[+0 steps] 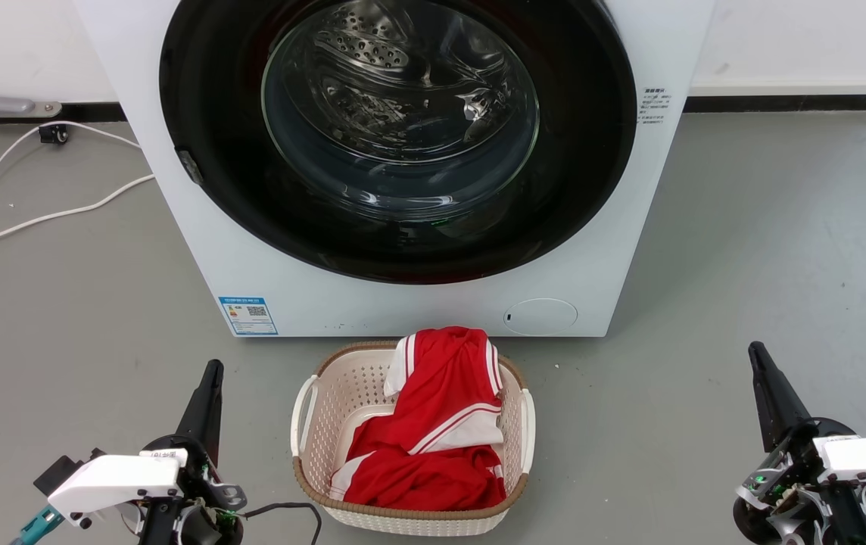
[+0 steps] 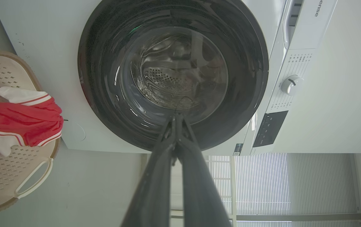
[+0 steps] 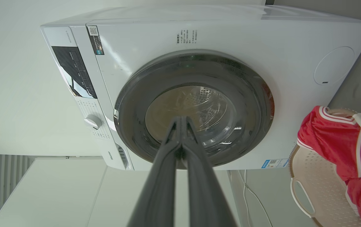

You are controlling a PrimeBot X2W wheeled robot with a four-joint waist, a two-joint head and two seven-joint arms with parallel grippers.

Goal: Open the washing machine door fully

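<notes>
Nearest us, the left end effector point(image 1: 215, 371) and right end effector point(image 1: 757, 352) hover pinched closed and empty. The large round glossy black washing machine door point(image 1: 403, 253) sits flush on the white box-shaped washing machine point(image 1: 630, 227). We judge the approach not yet begun. Next: reach its rim, hook, pull.

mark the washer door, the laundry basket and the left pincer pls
washing machine door point(image 1: 399, 136): head view, centre of its glass bowl.
laundry basket point(image 1: 327, 424): head view, perforated left wall.
left pincer point(image 2: 176, 117): left wrist view, where the closed fingertips meet.
</notes>
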